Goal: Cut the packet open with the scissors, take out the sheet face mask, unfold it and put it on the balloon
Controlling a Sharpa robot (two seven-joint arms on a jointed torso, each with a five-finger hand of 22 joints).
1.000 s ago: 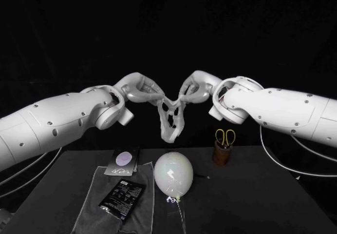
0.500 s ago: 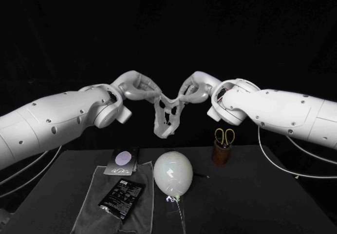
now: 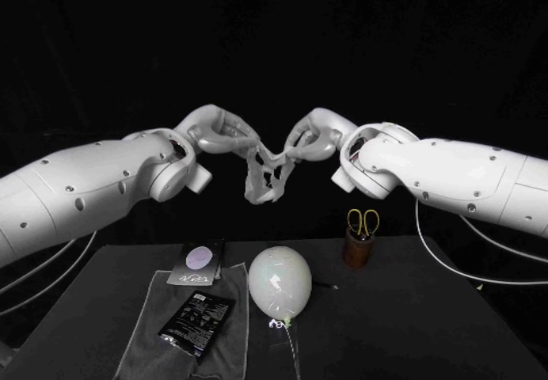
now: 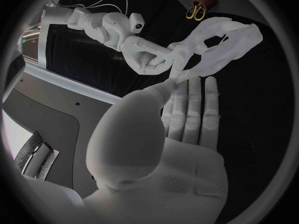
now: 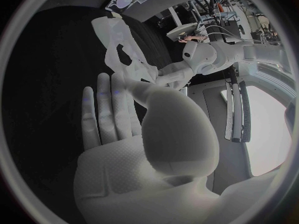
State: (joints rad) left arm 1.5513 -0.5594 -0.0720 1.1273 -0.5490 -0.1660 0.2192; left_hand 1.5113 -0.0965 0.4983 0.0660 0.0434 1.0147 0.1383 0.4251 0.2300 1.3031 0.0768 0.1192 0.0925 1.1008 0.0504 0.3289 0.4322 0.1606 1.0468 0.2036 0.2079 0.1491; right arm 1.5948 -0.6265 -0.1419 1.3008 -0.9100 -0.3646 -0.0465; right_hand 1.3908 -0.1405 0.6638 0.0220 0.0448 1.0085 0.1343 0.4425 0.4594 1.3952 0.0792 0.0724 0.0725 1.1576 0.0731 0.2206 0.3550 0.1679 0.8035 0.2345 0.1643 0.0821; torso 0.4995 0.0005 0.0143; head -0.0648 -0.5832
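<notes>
I'm mid-unfolding: the left hand point(image 3: 217, 134) and right hand point(image 3: 310, 136) each pinch a top corner of the mask point(image 3: 265, 178), which hangs above the balloon point(image 3: 281, 283) at its 12 o'clock, so next I'd judge spread, then lower.

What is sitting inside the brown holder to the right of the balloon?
The scissors stand in the brown holder, yellow handles up above its rim. Its wall hides their blades and anything else inside.
</notes>
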